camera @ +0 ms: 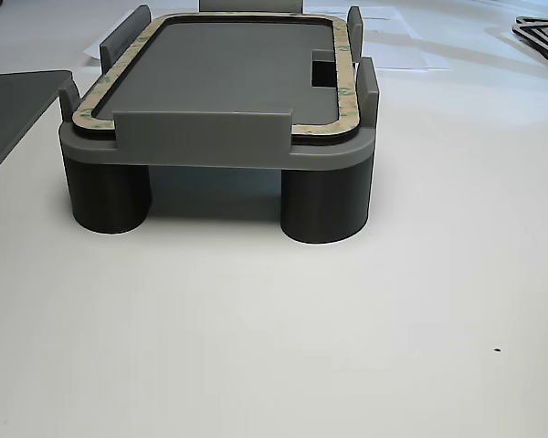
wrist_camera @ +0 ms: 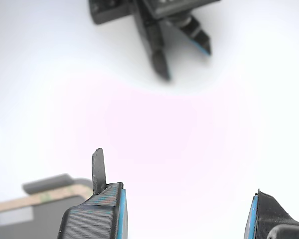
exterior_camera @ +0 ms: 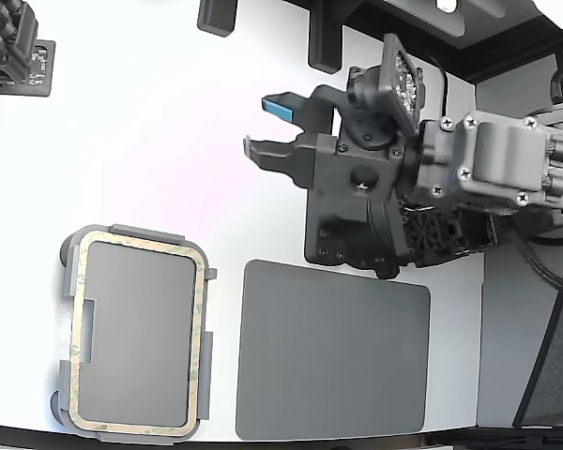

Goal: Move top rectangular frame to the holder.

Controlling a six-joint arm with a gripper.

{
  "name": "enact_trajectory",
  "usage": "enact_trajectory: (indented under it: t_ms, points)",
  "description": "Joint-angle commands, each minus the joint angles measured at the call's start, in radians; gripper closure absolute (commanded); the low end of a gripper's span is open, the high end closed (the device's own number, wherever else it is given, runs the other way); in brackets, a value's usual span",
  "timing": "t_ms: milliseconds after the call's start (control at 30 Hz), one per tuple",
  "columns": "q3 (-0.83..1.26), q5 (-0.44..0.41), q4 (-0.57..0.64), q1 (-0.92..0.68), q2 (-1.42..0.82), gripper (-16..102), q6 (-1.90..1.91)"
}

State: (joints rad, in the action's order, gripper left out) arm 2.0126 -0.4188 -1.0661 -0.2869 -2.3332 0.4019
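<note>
The gripper (exterior_camera: 267,127) hung above the bare white table (exterior_camera: 150,141), jaws spread apart with nothing between them; in the wrist view only white surface showed between its two blue-lined fingertips (wrist_camera: 115,211). The rectangular frame (exterior_camera: 200,328), tan with faint green mottling, lay flat in the holder (exterior_camera: 122,231), seated inside the raised edge tabs and following the holder's outline on all sides. In the side-on view the frame (camera: 345,68) sat level along the top rim, and the holder (camera: 210,151) stood on dark round feet (camera: 324,205), with a notch on one long edge. In the exterior view the holder was at the lower left, well apart from the gripper, which was toward the upper middle. A dark grey mat (exterior_camera: 333,352) lay flat just beside the holder on the exterior view's right, not touching it. A second arm's gripper (wrist_camera: 159,30) showed blurred across the table in the wrist view. A corner of holder and frame (wrist_camera: 40,199) showed beside one fingertip.
</note>
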Motion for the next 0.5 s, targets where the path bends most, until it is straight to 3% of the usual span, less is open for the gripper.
enact_trajectory:
  t_ms: [0,200,467]
  points:
    - [0.192,-0.002,0.051,0.035,-0.183,-14,-0.221]
    - [0.469,0.021,0.121,0.060,-0.434,-14,-0.242]
    - [0.598,0.049,0.083,0.064,-0.588,-14,-0.218]
